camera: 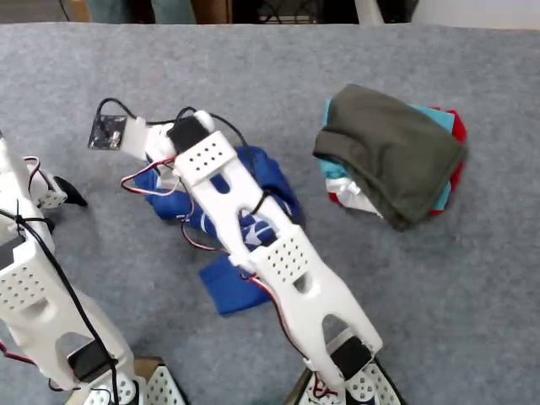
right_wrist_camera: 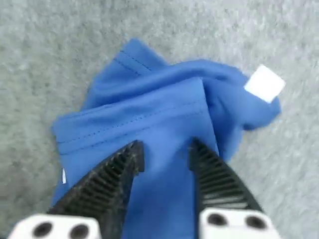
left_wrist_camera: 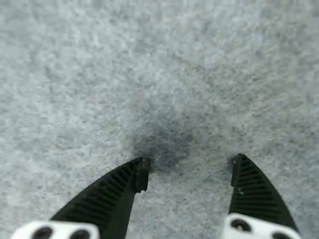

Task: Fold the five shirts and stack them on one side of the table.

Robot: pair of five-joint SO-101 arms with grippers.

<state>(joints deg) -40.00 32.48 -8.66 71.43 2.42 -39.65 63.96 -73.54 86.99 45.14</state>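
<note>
The blue shirt (camera: 229,294) lies crumpled on the grey counter (camera: 472,295), a little toward nine o'clock from the middle in the high view, and the right arm partly covers it. It is not yet folded. It looks like thin, soft cloth, light and without any stiffness, so I think it will sag and bunch when lifted, and a single layer can slip out of a weak pinch.

In the right wrist view, a stitched hem runs across the shirt (right_wrist_camera: 149,124) and a white label (right_wrist_camera: 264,83) sits at one edge. The hem or a corner seems the best place to take hold, because there the cloth is doubled and gives more to grip.

The right end effector (right_wrist_camera: 165,148) is directly above this cloth, with its fingers apart and nothing clamped between them.

The stack (camera: 388,152) of folded shirts rests toward two o'clock, well apart from the blue shirt. An olive shirt is on top, with teal, red and white edges showing under it.

The left end effector (left_wrist_camera: 190,163) is at nine o'clock near the counter's edge, spread wide over bare felt and holding nothing.
</note>
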